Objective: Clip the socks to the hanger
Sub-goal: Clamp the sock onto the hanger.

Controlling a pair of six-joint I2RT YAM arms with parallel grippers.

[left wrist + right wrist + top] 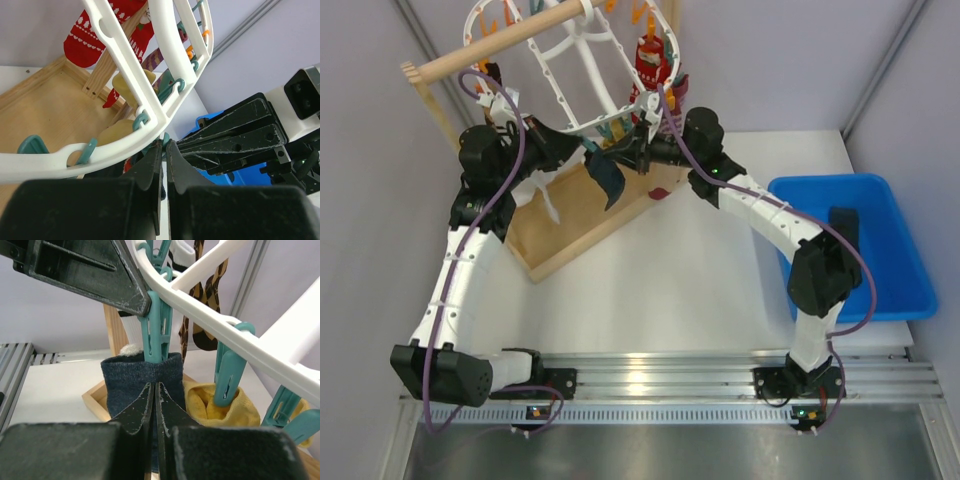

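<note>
Right fingers (150, 390) are closed, tips against the navy sock (125, 380); an actual pinch can't be confirmed. Hanger (200, 302) is hung from the wooden rod (500, 45). Sock cuff is held in a teal clip (157, 325) on its rim. Clip top is squeezed by left fingers (159, 150).

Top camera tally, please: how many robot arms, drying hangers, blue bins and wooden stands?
robot arms: 2 (left arm, right arm)
hanger: 1
blue bin: 1
wooden stand: 1
Total: 5
</note>
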